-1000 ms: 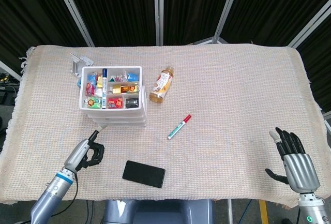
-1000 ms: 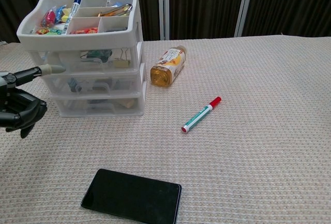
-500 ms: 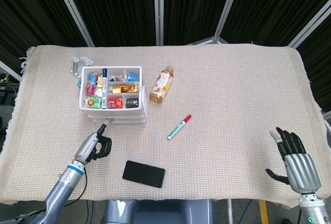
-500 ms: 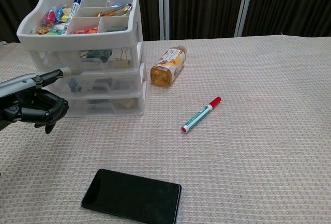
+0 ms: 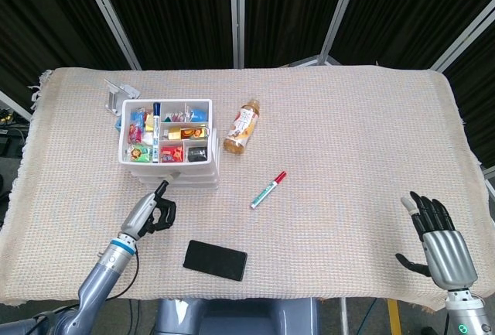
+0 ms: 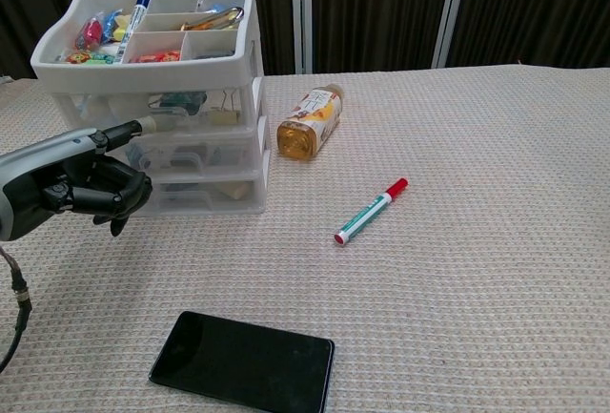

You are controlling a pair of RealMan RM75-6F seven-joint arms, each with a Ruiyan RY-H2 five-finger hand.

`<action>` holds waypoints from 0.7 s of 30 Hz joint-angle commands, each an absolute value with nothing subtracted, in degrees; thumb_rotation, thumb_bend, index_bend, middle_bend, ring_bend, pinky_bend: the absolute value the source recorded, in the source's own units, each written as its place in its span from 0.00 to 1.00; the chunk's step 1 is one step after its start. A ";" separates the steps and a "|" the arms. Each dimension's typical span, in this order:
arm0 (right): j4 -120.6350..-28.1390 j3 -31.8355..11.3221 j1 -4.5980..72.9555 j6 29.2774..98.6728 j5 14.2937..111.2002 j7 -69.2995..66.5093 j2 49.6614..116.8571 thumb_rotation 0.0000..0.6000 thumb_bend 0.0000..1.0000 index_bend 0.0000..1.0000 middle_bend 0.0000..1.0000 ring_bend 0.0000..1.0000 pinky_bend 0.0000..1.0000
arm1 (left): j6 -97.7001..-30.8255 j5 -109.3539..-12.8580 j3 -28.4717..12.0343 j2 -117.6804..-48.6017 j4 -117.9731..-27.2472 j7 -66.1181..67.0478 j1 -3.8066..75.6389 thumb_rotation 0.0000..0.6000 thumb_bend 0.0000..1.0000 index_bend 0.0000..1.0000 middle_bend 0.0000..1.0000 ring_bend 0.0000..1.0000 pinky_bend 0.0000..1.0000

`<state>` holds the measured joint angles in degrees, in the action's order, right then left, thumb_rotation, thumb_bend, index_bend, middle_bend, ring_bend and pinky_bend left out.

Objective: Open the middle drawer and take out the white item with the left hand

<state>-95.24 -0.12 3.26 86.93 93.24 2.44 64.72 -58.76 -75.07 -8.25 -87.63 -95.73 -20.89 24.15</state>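
Because the drawers (image 6: pixel 162 160) are thin clear plastic and look light, the whole unit may slide on the cloth (image 5: pixel 348 134) when you pull, so judge it as stiff, smooth and easy to tip. Take hold at the front lip of the middle drawer (image 6: pixel 181 153), which is shut, sitting between the top and bottom ones under a tray (image 6: pixel 152 27) of small goods. Your left hand (image 6: pixel 91 184) is just in front of the unit's left face, most fingers curled in on nothing and one finger (image 6: pixel 129 130) stretched toward the seam above the middle drawer; whether the tip touches cannot be told. The white item cannot be picked out through the cloudy front. Your right hand (image 5: pixel 441 238) rests well apart at the table's near right edge, fingers spread, holding nothing.
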 commanded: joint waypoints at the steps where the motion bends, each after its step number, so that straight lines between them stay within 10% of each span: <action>1: -95.21 0.00 3.30 86.84 93.43 2.65 64.84 1.00 0.02 0.00 0.00 0.00 0.00 | -58.57 -74.95 -8.32 -87.86 -95.66 -20.97 24.37 1.00 0.75 0.00 0.77 0.80 0.64; 21: -94.73 0.24 3.46 86.15 93.39 3.54 65.52 1.00 0.02 0.00 0.00 0.00 0.00 | -58.68 -79.13 -8.45 -90.89 -91.57 -29.94 25.87 1.00 0.75 0.00 0.77 0.80 0.64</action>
